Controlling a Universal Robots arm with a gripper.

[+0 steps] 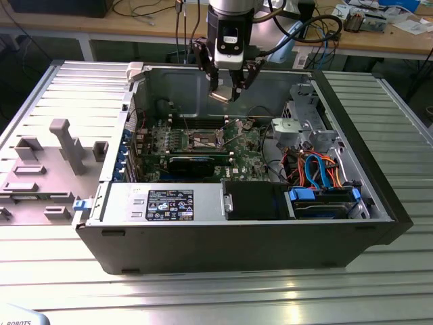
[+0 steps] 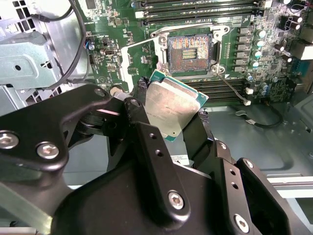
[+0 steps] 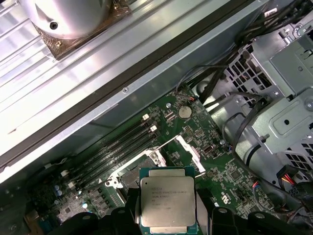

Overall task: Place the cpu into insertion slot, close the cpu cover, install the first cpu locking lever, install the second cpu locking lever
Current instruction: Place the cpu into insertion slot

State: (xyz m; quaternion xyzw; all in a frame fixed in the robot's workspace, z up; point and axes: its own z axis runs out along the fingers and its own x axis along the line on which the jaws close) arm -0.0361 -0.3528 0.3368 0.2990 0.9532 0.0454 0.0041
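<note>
Currently, the small flat square cpu (image 2: 171, 105) with a silver-grey metal top is carried above the board and is not yet seated.

The black gripper (image 1: 226, 91) is seen hanging over the green circuit board (image 1: 247, 145) inside the open black computer case (image 1: 203, 250). Its fingers are closed to the chip's width and clamped on two opposite edges, judged so that the underside is left untouched. The cpu is held off the board, near the square, metal-rimmed, dark-centred insertion slot (image 2: 190, 49) but apart from it. The metal top is turned toward both wrist views, the underside toward the board, somewhat tilted. No long axis is offered by a square part. In the first wrist view the thin silvery cpu cover (image 3: 190, 152) appears swung clear, leaving the slot exposed.
</note>
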